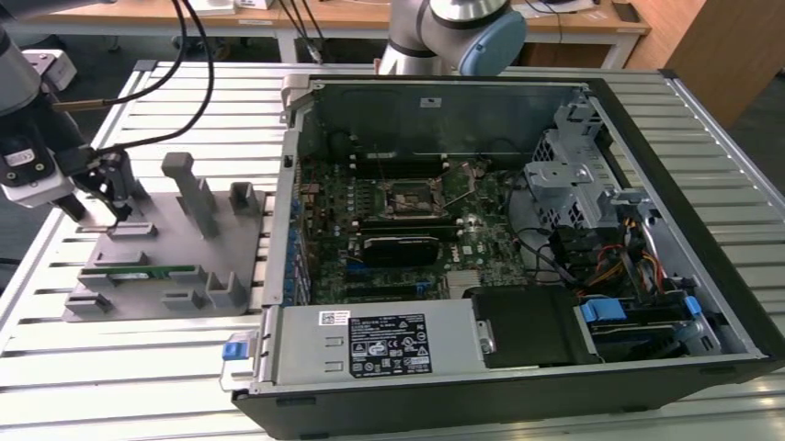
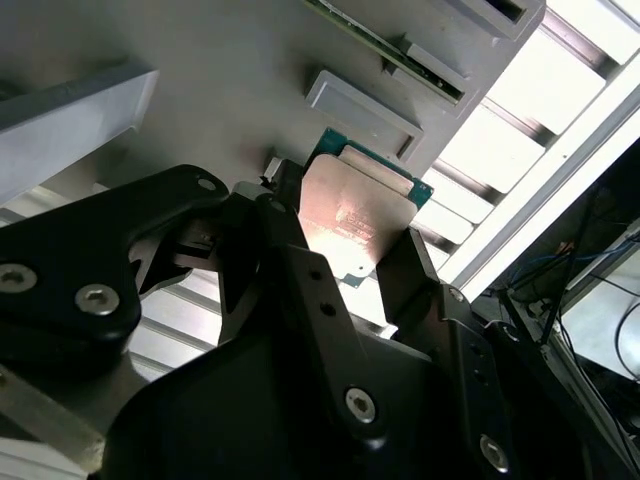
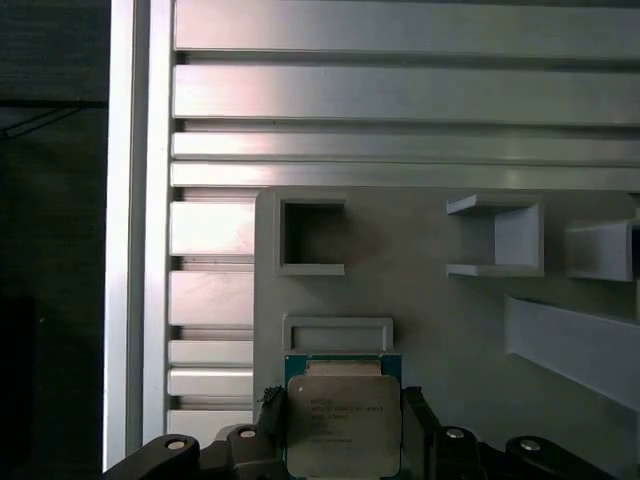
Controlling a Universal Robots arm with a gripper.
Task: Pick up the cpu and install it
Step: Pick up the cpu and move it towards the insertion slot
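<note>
The cpu (image 3: 343,420) lies flat, its shiny lid facing my wrist cameras (it's square, so no long axis to speak of). It sits between my fingers (image 2: 310,300), which clamp two opposite edges. My gripper (image 1: 105,209) is at the exterior view's left, over the grey fixture tray (image 1: 165,243).

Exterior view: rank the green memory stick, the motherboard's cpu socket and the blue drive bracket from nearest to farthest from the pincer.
1. green memory stick: in the grey fixture, close by the pincer, at the exterior view's left.
2. cpu socket: mid-motherboard, inside the open case.
3. blue drive bracket: far end of the case, toward the exterior view's right.
</note>
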